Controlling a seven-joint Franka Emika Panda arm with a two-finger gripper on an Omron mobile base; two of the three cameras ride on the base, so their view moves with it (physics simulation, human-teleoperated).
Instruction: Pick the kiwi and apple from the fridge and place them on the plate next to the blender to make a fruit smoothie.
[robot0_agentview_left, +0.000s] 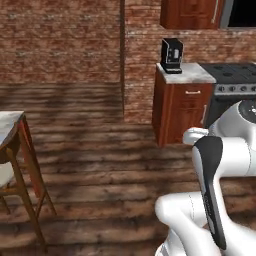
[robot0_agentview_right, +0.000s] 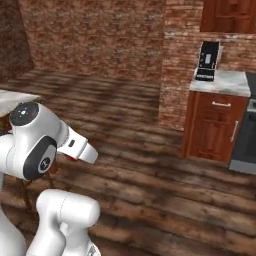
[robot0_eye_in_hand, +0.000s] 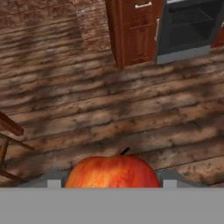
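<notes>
Hand view: apple (robot0_eye_in_hand: 112, 171) between end effector (robot0_eye_in_hand: 112, 183) fingers, above floor (robot0_eye_in_hand: 109, 105).

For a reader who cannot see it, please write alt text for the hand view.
A red apple sits at the bottom centre, between the tips of the tool, above a wooden plank floor. At the top stand a red-brown cabinet and a dark oven.

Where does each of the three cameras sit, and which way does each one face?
Left base view: behind the arm's left, facing the brick wall, cabinet and coffee machine; arm lower right.
Right base view: behind the arm's right, same cabinet and coffee machine; arm lower left.
Hand view: on the hand, looking down at the floor past the apple in the gripper, towards the cabinet and oven.
All three share the cabinet.
</notes>
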